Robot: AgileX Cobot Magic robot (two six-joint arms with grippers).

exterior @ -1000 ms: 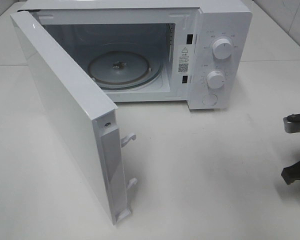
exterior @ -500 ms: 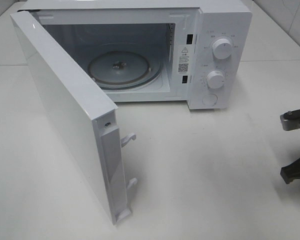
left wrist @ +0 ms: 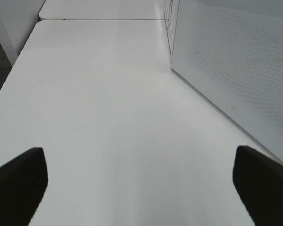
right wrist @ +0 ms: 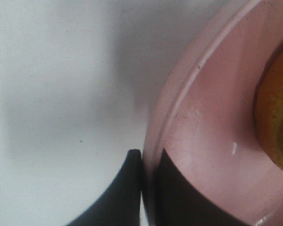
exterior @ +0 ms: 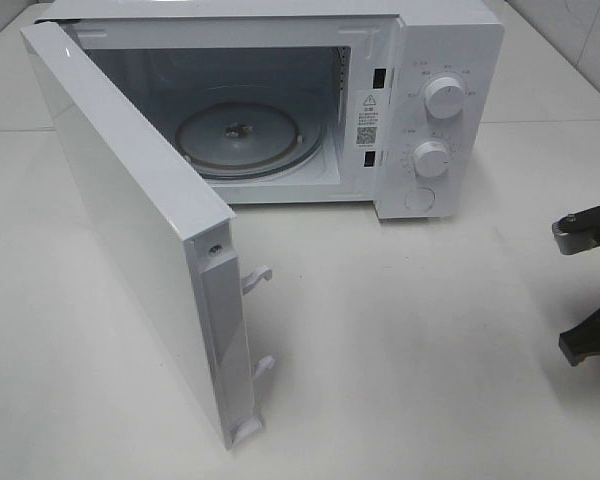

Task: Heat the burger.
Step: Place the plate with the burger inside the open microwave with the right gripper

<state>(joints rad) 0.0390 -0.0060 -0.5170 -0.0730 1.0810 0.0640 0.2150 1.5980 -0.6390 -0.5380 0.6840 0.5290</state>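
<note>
Clamping the black right gripper (right wrist: 150,162) on the rim of the round pink plate (right wrist: 203,132) bearing the golden-brown burger (right wrist: 276,117), right of the open white microwave (exterior: 450,60); black left gripper (left wrist: 141,181) spread, empty. Yet to load, shut, start.

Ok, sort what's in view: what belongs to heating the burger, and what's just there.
In the job: burger, on the pink plate; right gripper, shut on the plate's rim; microwave, door open, turntable bare.
Just there: left gripper, open, holding nothing; white table.
</note>
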